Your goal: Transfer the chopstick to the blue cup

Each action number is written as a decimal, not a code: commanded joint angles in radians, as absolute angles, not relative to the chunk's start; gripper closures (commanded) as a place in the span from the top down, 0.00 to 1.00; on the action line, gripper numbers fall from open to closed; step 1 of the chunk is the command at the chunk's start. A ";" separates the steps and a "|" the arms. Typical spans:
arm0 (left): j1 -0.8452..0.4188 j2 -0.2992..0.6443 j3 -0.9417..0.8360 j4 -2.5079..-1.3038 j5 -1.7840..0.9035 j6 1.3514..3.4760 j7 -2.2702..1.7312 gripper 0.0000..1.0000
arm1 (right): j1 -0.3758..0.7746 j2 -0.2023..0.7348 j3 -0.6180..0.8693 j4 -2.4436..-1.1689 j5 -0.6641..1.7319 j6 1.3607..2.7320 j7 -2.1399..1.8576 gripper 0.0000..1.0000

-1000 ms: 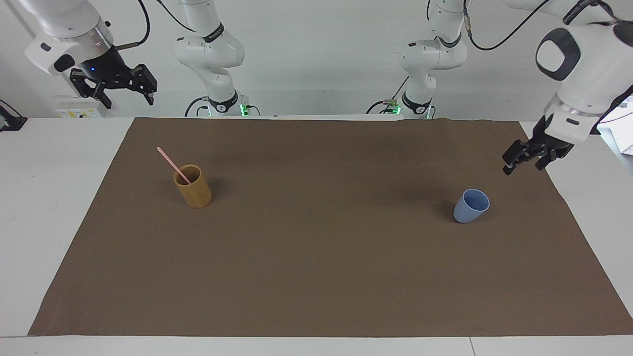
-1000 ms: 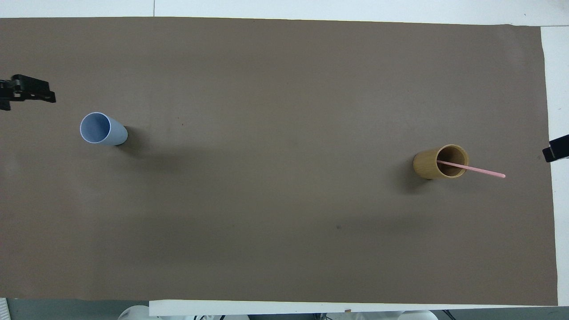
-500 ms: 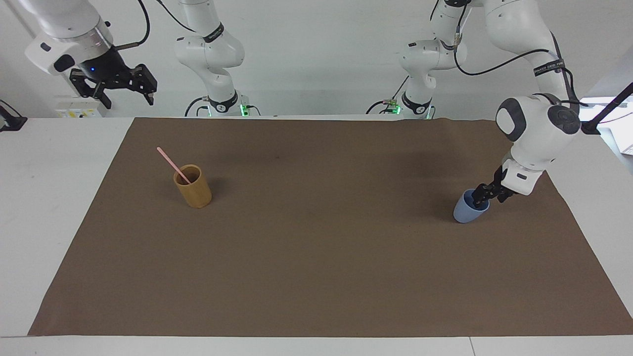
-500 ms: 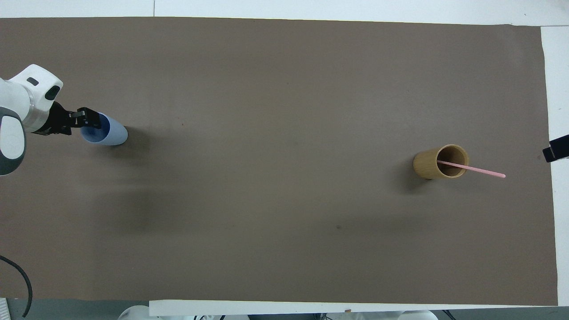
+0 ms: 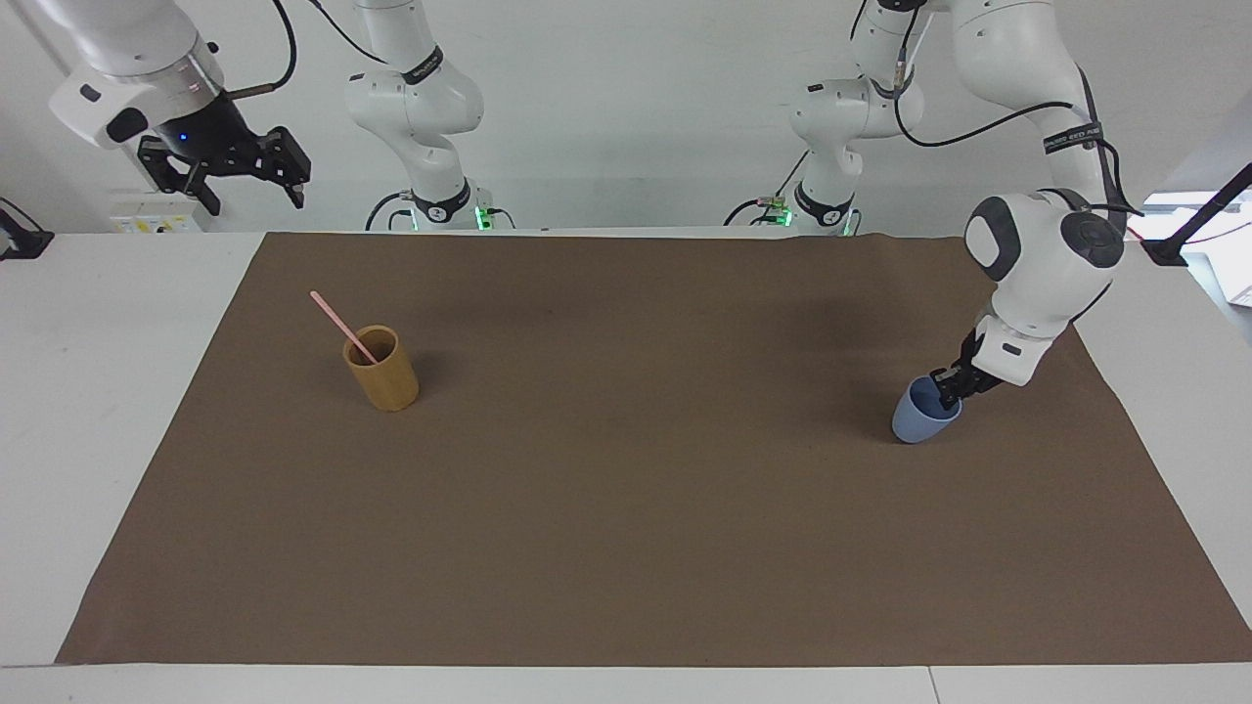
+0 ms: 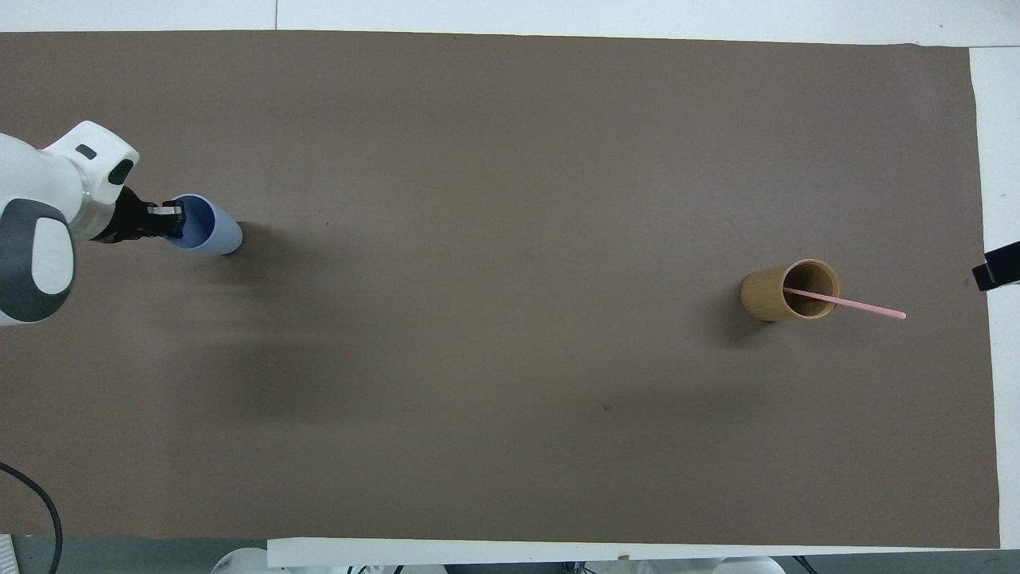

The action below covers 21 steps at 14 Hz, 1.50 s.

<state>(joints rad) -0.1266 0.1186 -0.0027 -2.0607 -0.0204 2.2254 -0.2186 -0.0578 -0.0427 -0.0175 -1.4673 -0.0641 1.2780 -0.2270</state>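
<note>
My left gripper (image 5: 947, 395) has its jaws pinched on the blue cup (image 5: 919, 416) rim, while the chopstick (image 5: 342, 326) leans toward ten o'clock in the tan cup (image 5: 382, 369), nearer my raised right gripper (image 5: 235, 168), jaws wide and empty.

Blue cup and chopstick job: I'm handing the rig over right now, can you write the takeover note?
Left pincer: shut on the rim of the small light blue handleless cup, at the left arm's end of the brown mat; the cup leans slightly.
Right pincer: open, holding nothing, waiting raised at the right arm's end of the table.
Thin pale pink chopstick: stands slanted in the tan-brown cylindrical cup, toward the right arm's end.
Done: blue cup gripped.
Left: take the chopstick out of the tan cup and put it in the blue cup.
</note>
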 commanded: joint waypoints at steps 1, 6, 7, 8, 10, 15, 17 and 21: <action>-0.360 0.110 0.005 -2.046 -0.015 2.232 -0.473 0.00 | -0.063 -0.063 -0.011 -1.491 -0.064 1.276 -0.219 1.00; -0.596 0.199 0.005 -1.948 -0.077 2.227 -0.696 0.00 | -0.063 -0.066 -0.011 -1.509 -0.064 1.299 -0.233 1.00; -0.613 0.199 0.006 -1.942 -0.077 2.226 -0.702 0.06 | -0.058 -0.069 -0.009 -1.514 -0.061 1.325 -0.247 1.00; -0.617 0.202 0.006 -1.936 -0.072 2.223 -0.703 0.46 | -0.048 -0.071 -0.008 -1.528 -0.040 1.354 -0.286 1.00; -0.618 0.199 0.011 -1.928 -0.066 2.192 -0.704 1.00 | -0.044 -0.089 -0.009 -1.615 0.018 1.431 -0.407 1.00; -0.569 0.117 0.031 -1.771 -0.066 1.892 -0.701 1.00 | -0.081 -0.101 -0.014 -1.937 0.064 1.742 -0.763 1.00; -0.453 0.056 0.041 -1.752 -0.066 1.812 -0.655 1.00 | -0.077 -0.089 -0.014 -2.020 0.064 1.859 -0.821 1.00; -0.165 0.006 0.041 -1.743 -0.006 1.743 -0.298 1.00 | -0.084 -0.091 -0.014 -2.112 0.064 1.907 -0.831 0.85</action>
